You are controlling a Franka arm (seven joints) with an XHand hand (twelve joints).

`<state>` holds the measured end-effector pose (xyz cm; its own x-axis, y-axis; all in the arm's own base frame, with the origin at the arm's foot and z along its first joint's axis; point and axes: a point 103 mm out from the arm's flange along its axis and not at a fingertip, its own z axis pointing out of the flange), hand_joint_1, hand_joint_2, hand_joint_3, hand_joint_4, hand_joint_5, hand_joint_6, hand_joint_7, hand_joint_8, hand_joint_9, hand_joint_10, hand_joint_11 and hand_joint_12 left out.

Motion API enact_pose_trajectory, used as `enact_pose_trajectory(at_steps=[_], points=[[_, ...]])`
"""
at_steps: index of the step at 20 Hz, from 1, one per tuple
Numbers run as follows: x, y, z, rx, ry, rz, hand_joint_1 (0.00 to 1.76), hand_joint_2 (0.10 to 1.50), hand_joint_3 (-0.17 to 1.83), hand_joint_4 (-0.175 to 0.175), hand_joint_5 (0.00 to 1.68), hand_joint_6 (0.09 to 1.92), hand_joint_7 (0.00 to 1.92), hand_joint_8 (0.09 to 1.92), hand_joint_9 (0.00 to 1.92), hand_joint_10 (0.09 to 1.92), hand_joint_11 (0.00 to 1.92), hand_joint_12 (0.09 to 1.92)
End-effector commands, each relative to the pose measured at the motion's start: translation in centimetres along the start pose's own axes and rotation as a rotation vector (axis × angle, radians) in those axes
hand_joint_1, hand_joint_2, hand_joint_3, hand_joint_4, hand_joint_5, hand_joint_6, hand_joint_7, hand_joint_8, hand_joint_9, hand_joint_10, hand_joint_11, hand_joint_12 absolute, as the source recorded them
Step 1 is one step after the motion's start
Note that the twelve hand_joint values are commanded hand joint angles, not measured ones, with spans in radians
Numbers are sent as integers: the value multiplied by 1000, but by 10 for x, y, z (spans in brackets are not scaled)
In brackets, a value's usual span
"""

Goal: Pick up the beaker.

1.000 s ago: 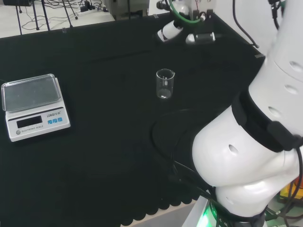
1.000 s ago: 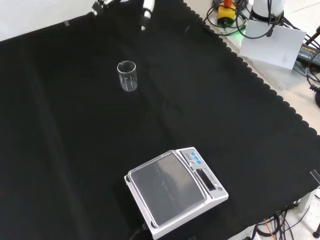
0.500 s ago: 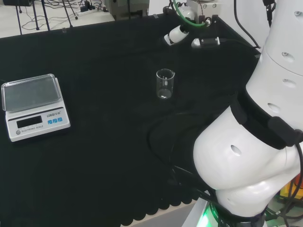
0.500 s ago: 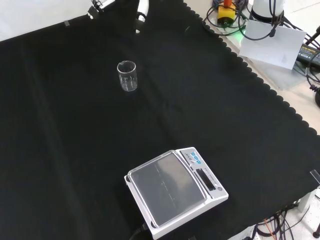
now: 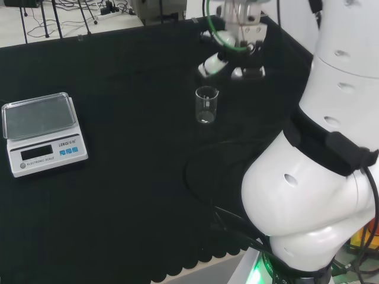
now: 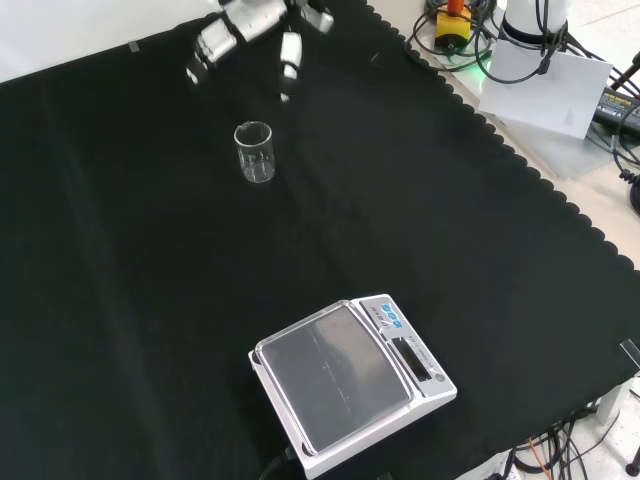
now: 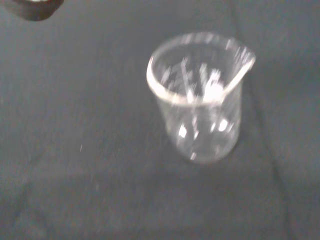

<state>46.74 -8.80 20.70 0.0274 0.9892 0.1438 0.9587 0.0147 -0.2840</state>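
Observation:
A small clear glass beaker [image 5: 206, 105] stands upright on the black cloth, with nothing visible inside it. In the front view the beaker [image 6: 254, 152] stands near the cloth's far part, and the hand [image 6: 252, 22] hangs above and beyond it with fingers spread and straight, not touching it. In the head view the hand [image 5: 228, 62] hovers just right of and beyond the beaker's rim. The wrist view has the beaker [image 7: 200, 96] close, with its spout plain to see.
A white digital scale [image 5: 42, 133] with a clear cover sits at the left of the head view; in the front view the scale [image 6: 350, 383] is near the front edge. The arm's white links [image 5: 320, 154] stand at the head view's right.
The hand has come down and toward the beaker from the cloth's far edge. The beaker and the scale have not moved.

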Motion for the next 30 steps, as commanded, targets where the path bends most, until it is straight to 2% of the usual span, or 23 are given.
enact_pose_trajectory(at_steps=[1,7,13,18,26,30], points=[[15,10,38,53,27,-39,627,771,116,93,0,87,0,187,0,724,0,932],[2,19,48,80,21,4,625,771,115,94,0,87,0,179,0,719,0,927],[-12,28,65,119,11,21,624,772,114,95,0,87,0,174,0,716,0,922],[-15,33,82,145,14,24,624,772,113,96,0,87,0,171,0,714,0,918],[-11,46,91,164,2,28,637,775,112,97,0,87,6,174,0,714,0,909],[-12,52,100,183,0,39,674,788,115,96,0,87,1,239,0,769,0,944]])
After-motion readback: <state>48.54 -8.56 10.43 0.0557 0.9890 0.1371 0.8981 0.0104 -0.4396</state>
